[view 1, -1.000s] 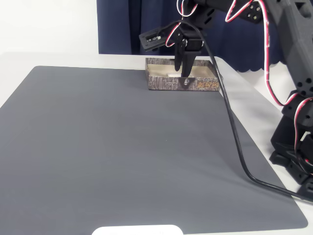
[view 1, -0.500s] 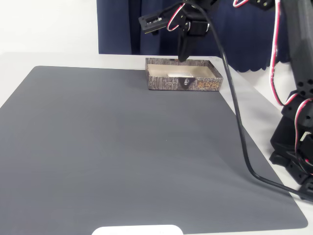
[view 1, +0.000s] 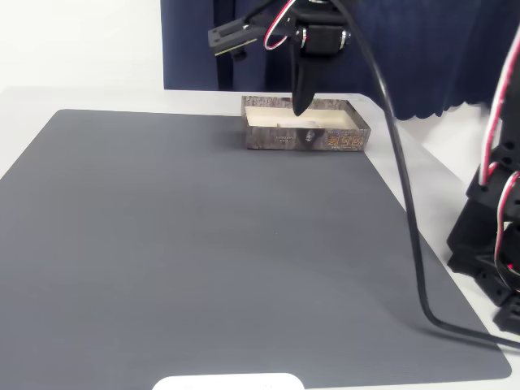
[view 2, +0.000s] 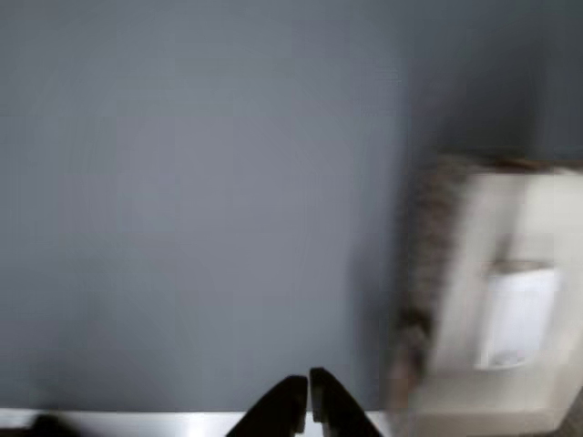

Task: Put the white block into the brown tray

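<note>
The brown tray [view 1: 305,130] stands at the far edge of the grey mat, its mottled walls bearing pale lettering; the wrist view shows the brown tray [view 2: 433,273] blurred at the right. The white block [view 2: 517,314] lies flat on the tray's cream floor; in the fixed view the white block [view 1: 286,123] is a pale strip inside. My gripper [view 1: 299,106] hangs above the tray's left part, fingers pointing down and together with nothing between them. In the wrist view the gripper [view 2: 308,393] tips meet at the bottom edge.
A wide grey mat [view 1: 203,244] covers the white table. A black cable [view 1: 402,219] runs from the arm down across the mat's right side. The arm's black base [view 1: 491,260] stands at the right. A white rounded plate [view 1: 229,382] sits at the mat's near edge.
The gripper has lifted out of the tray and swung up and slightly left, leaving the white block lying inside. Its fingers have come together.
</note>
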